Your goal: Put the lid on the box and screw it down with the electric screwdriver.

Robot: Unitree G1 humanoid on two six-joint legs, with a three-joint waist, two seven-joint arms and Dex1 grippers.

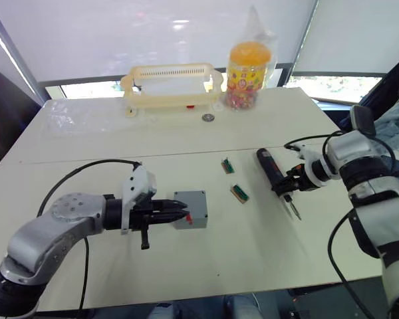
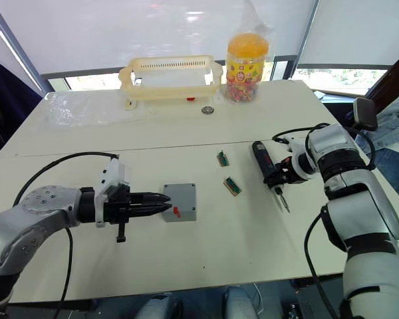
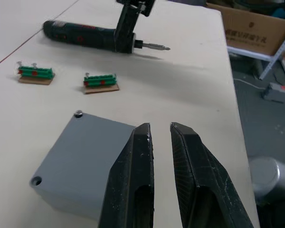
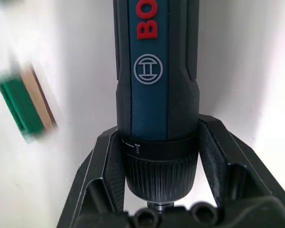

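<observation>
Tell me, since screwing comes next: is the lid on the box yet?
On: the lid covers the box, with one screw seated at a corner.

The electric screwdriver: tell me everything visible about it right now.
The electric screwdriver is a dark pen-shaped body with red lettering, a ribbed collar and a thin metal bit. It lies flat on the table, bit toward the robot. The right tool has a finger on each side of its collar end, beside two small green parts.
</observation>
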